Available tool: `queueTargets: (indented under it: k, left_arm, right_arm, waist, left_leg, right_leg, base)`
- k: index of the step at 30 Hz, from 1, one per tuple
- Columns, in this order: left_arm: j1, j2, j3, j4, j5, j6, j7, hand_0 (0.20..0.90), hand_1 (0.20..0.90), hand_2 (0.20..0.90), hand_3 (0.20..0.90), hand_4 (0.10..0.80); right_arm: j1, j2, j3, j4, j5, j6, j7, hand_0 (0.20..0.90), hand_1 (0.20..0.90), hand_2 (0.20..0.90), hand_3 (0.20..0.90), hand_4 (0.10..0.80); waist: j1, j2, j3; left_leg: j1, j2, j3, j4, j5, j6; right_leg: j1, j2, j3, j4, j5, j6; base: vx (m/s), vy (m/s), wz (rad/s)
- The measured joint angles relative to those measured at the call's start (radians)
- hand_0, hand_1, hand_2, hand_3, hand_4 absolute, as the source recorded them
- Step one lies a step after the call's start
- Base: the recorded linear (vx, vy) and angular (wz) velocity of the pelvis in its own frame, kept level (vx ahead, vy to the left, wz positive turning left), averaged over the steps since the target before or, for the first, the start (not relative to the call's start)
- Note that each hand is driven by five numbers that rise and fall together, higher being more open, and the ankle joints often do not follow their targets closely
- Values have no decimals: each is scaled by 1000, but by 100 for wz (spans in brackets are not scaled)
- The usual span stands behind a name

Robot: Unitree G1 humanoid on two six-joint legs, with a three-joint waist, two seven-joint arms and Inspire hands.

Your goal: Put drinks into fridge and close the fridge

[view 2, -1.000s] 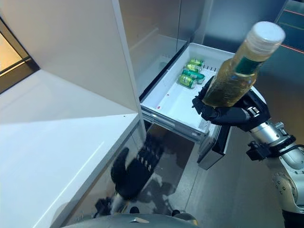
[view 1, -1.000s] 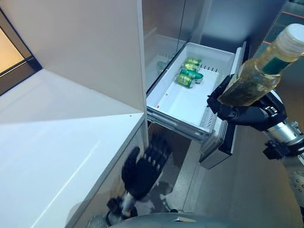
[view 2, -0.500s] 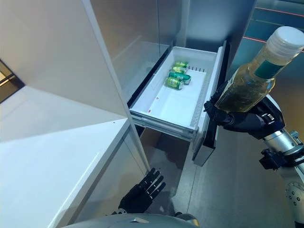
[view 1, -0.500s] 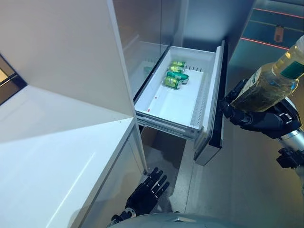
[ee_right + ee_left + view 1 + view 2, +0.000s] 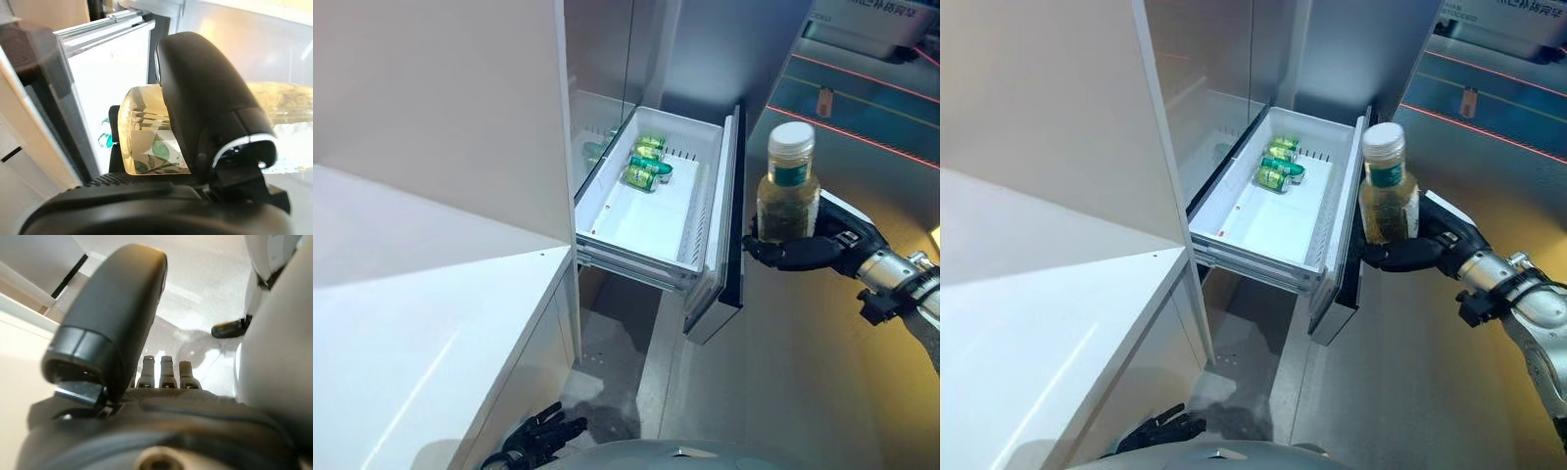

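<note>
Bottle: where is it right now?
The bottle stands upright in the right hand, on the right of both eye views, just outside the open fridge drawer's front panel.

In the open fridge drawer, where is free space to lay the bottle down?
The near part of the drawer, from its front edge up to the green cans, is bare white floor. The far end is crowded with the cans. The bottle in the right hand is outside, beside the drawer front.
</note>
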Motion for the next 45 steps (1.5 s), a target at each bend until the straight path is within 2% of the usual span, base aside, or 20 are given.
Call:
queueTargets:
  k: [6, 12, 19, 26, 30, 33, 40, 45]
  left_arm:
    - [-19, 13, 10, -3, 80, -2, 39, 900, 900, 900, 900, 800]
    - [-25, 17, 21, -27, 128, 2, 40, 900, 900, 900, 900, 800]
    - [-37, 16, 30, -69, 183, 65, 58, 900, 900, 900, 900, 800]
    - [-75, 7, 28, -70, 233, 92, 59, 900, 900, 900, 900, 800]
    - [-91, 6, 27, -84, 264, 112, 58, 900, 900, 900, 900, 800]
    - [-91, 6, 27, -100, 266, 121, 58, 900, 900, 900, 900, 800]
    - [-106, 11, 28, -117, 266, 150, 54, 900, 900, 900, 900, 800]
    - [-115, 27, 40, -125, 251, 216, 60, 900, 900, 900, 900, 800]
  right_arm:
    - [-142, -72, 130, 83, -46, 55, 0, 300, 300, 300, 200, 100]
    - [-263, -72, 222, 173, -94, 87, 1, 300, 300, 300, 200, 100]
    - [-433, -72, 355, 338, -235, 95, 50, 300, 300, 300, 200, 100]
    - [-545, -66, 492, 471, -323, 96, 61, 300, 300, 300, 200, 100]
    - [-574, -63, 515, 539, -364, 82, 61, 300, 300, 300, 200, 100]
    - [-652, -63, 585, 603, -412, 65, 62, 300, 300, 300, 200, 100]
    - [-757, -63, 668, 697, -520, 36, 61, 300, 300, 300, 200, 100]
    - [-794, -63, 712, 731, -547, 35, 60, 300, 300, 300, 200, 100]
  waist:
    - [43, -26, 14]
    - [71, -40, 26]
    - [94, -32, 51]
    - [134, -19, 81]
    - [149, -13, 106]
    - [157, -11, 117]
    - [184, -10, 137]
    - [217, -8, 150]
  left_leg:
    - [-1, 10, 0, 3, 1, -5]
    - [-1, 9, -4, 3, 1, -5]
    - [0, 9, -24, 4, 4, -7]
    - [-2, 10, -43, 4, 6, -9]
    - [-1, 10, -64, 4, 8, -10]
    - [-3, 10, -70, 4, 9, -10]
    - [-16, 12, -94, 4, 16, -12]
    - [-34, 13, -127, 4, 23, -15]
  right_leg:
    - [-2, 9, -9, 0, 6, -2]
    - [-2, 8, -29, -1, 8, 2]
    - [12, 8, -52, -5, 8, 2]
    - [19, 10, -82, -5, 8, 2]
    - [30, 12, -105, -5, 8, 2]
    - [31, 12, -113, -5, 8, 2]
    - [30, 15, -140, -5, 8, 2]
    - [28, 18, -170, -5, 8, 2]
  base:
    - [65, -107, -1]
    - [71, -22, 1]
    - [68, -11, 7]
    - [65, -40, 8]
    - [43, -49, 15]
    - [33, -48, 6]
    - [19, -25, 11]
    - [31, -25, 16]
